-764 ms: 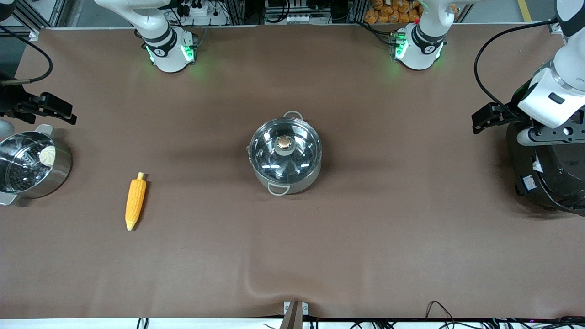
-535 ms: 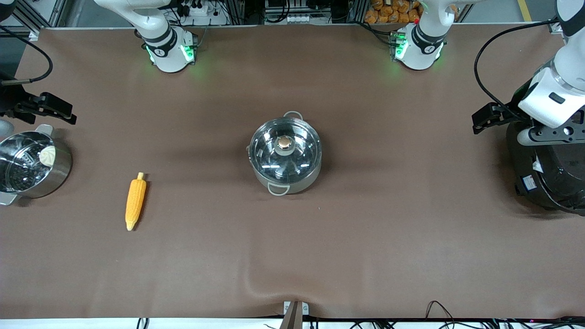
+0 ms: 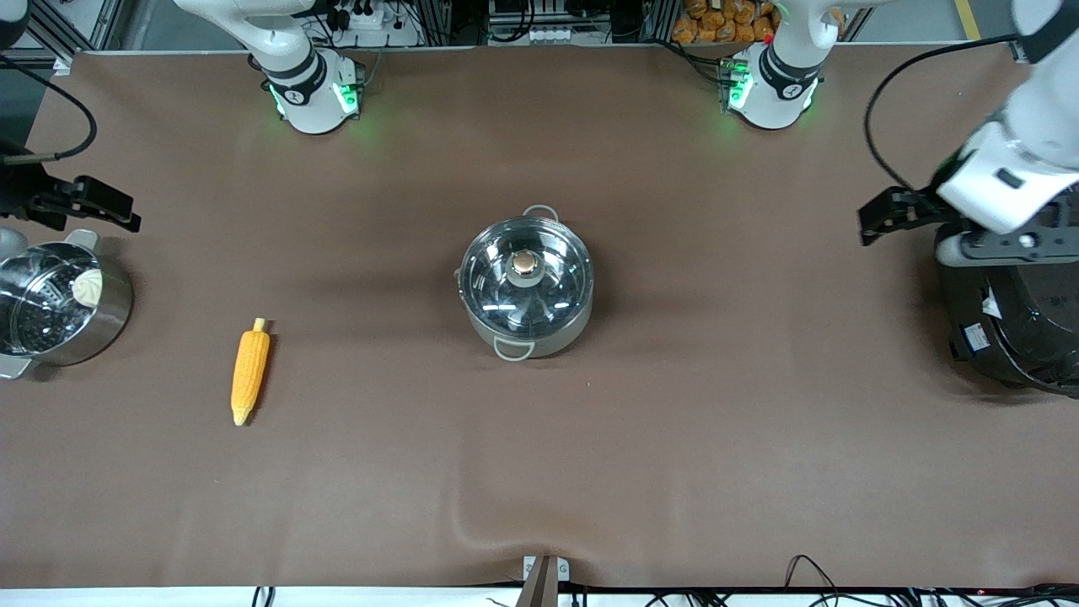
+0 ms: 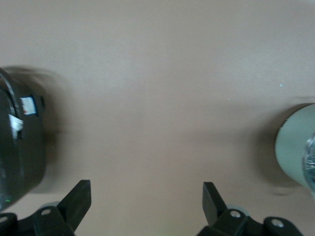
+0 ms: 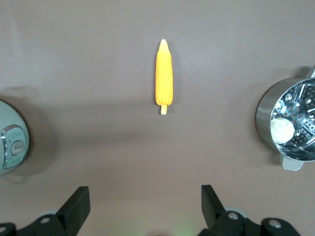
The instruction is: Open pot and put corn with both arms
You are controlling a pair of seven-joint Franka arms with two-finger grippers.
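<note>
The steel pot (image 3: 527,291) stands at the table's middle with its glass lid and coppery knob (image 3: 525,264) on it. The corn (image 3: 250,371) lies on the mat toward the right arm's end, a little nearer the front camera than the pot. My left gripper (image 4: 146,189) is open and empty, up over the mat beside the rice cooker; the pot's edge (image 4: 295,152) shows in its wrist view. My right gripper (image 5: 145,194) is open and empty, up by the steamer pot. Its wrist view shows the corn (image 5: 164,76) and the pot's edge (image 5: 10,142).
A steel steamer pot (image 3: 59,303) with a white bun (image 5: 281,130) stands at the right arm's end. A large black rice cooker (image 3: 1011,320) stands at the left arm's end, also seen in the left wrist view (image 4: 19,147). The brown mat (image 3: 674,421) has a wrinkle near its front edge.
The left arm has shifted a little away from the rice cooker toward the pot's side. The right arm, pot and corn have not visibly moved.
</note>
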